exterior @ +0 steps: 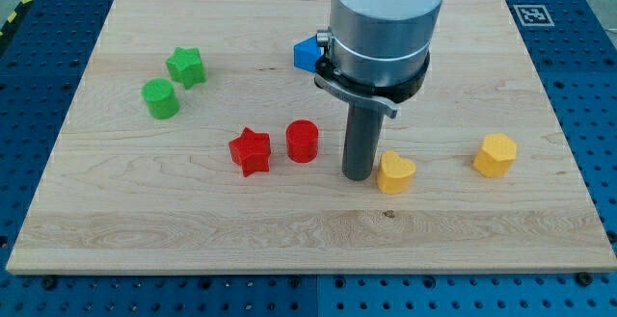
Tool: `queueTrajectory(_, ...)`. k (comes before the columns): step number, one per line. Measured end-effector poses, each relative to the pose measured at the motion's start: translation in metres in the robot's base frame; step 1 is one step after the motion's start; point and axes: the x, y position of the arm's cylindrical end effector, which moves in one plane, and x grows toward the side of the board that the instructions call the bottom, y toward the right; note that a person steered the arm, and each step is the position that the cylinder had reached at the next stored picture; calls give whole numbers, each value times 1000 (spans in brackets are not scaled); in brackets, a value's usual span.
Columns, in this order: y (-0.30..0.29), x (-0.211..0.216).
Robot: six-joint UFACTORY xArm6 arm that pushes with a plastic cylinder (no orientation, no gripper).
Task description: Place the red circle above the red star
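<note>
The red circle (302, 141) is a short red cylinder standing near the middle of the wooden board (116, 221). The red star (251, 150) lies just to its left, a small gap between them. My tip (359, 175) rests on the board to the right of the red circle, a short gap away, and right beside the yellow heart (395, 172).
A green star (185, 66) and a green cylinder (160, 98) sit at the upper left. A blue block (306, 54) shows partly behind the arm near the top. A yellow hexagon block (495, 154) lies at the right.
</note>
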Motion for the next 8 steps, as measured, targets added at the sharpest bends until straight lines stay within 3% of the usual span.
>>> queueTrajectory(8, -31, -18)
